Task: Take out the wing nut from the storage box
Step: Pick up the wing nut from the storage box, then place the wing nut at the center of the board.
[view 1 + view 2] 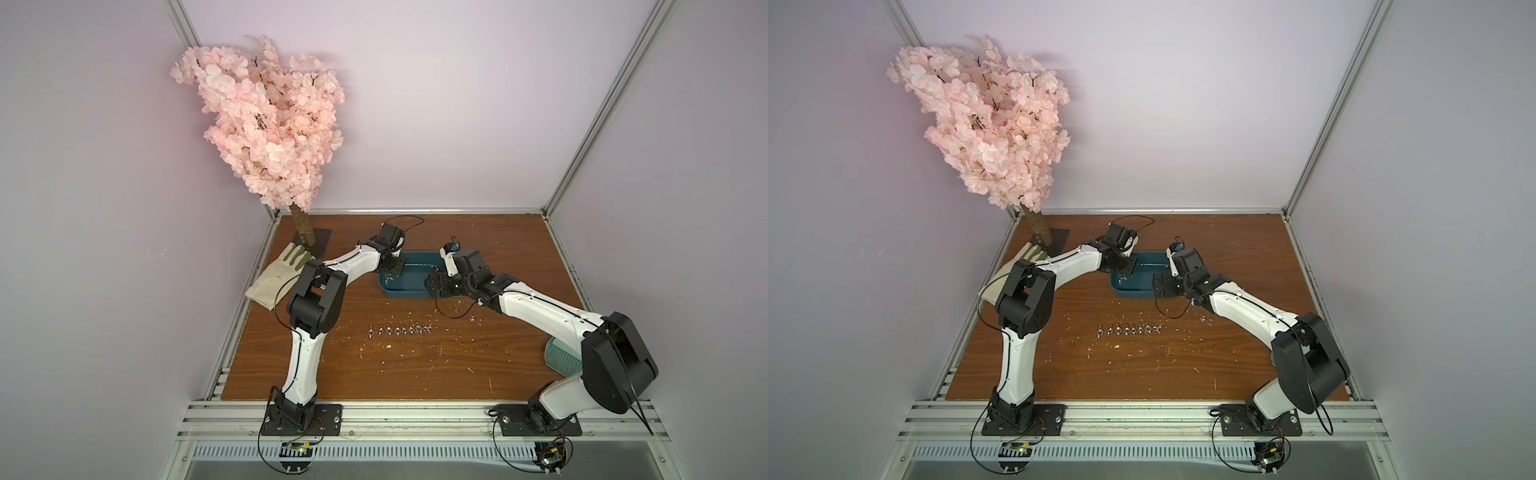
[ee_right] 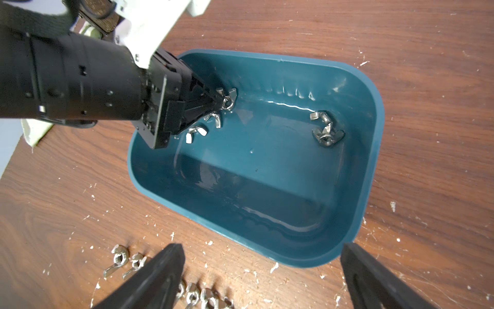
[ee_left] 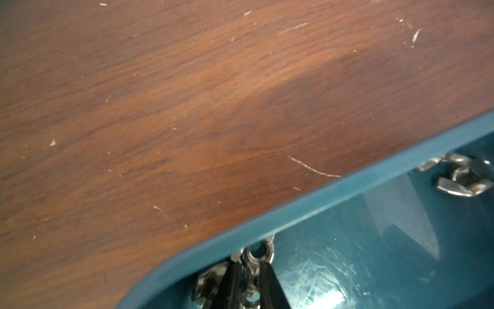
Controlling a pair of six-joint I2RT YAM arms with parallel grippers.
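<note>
The brown wooden surface (image 1: 415, 374) carries everything. The left arm (image 1: 357, 262) and right arm (image 1: 540, 307) both bend in toward the storage box (image 2: 267, 166), a shallow teal tub near the middle of the surface.

The right jaws stand wide and empty, poised above the box's near rim. The left jaws reach down inside the box at one end and are drawn narrow, with their tips closing around the wing nut (image 2: 227, 101). It sits close against the box wall, just under the rolled rim in the left wrist view (image 3: 258, 254).

Two more nuts (image 2: 205, 125) lie just beside those tips, and another pair (image 2: 324, 128) sits at the opposite end. A row of wing nuts (image 1: 399, 330) lies out on the surface, well apart from the box.

I judge the nut to be a small, hard, bright-metal piece: light, rigid and not at all fragile, but smooth and lumpy. It is likely to skid on the glossy floor or twist out of a shallow pinch. The surest hold is across the flat faces of the two wings, or square across the threaded boss between them. A hold on one wing's tip would be poor. The nearby wall leaves the fingers little room.
</note>
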